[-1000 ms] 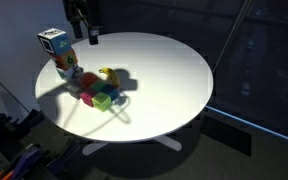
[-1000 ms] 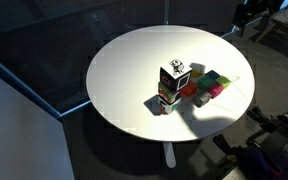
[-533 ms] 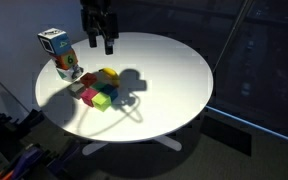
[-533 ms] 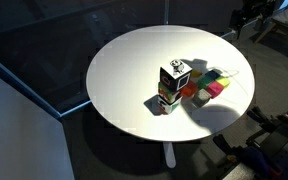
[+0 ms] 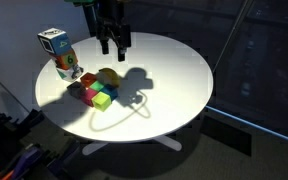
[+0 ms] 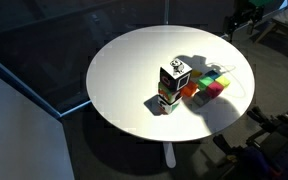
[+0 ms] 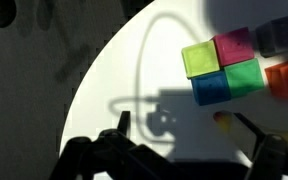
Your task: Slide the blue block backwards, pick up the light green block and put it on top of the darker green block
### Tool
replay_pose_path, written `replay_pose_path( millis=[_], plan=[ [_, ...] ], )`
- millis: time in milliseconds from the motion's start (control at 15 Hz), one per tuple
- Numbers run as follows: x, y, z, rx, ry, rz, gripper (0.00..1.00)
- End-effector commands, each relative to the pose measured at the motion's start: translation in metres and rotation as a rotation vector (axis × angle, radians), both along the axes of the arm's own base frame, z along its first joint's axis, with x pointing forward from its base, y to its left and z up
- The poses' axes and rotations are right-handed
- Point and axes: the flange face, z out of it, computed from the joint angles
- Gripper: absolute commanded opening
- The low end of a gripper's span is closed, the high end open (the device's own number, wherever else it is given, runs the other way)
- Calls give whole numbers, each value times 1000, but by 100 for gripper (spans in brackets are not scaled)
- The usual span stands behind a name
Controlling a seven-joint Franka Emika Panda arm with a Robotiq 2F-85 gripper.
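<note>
In the wrist view four cubes sit in a tight square on the white table. The light green block (image 7: 197,58) is beside a magenta cube (image 7: 234,47). The blue block (image 7: 211,87) sits in front of the light green one, next to the darker green block (image 7: 244,76). My gripper (image 7: 184,135) is open and empty, well short of the blue block. In an exterior view the gripper (image 5: 114,42) hangs above the table's far side, behind the cluster with the light green block (image 5: 102,100).
An orange-red cube (image 7: 284,78) and a dark cube (image 7: 276,35) adjoin the cluster. A stack of printed cubes (image 5: 56,50) stands beside the blocks and also shows in the other exterior view (image 6: 174,80). A yellow banana (image 5: 109,75) lies behind the cubes. The round table (image 5: 179,80) drops off all around.
The gripper has moved sideways along the far side of the table, from near the stack of printed cubes to behind the block cluster. The blocks have not moved.
</note>
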Motion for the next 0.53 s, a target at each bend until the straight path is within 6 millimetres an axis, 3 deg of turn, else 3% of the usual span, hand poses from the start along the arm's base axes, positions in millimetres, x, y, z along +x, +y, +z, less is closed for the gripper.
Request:
replay_pose_path(
  millis=[0, 467],
  plan=[
    [20, -4, -8, 10, -43, 26, 100],
    [28, 3, -28, 82, -99, 60, 100]
  ],
)
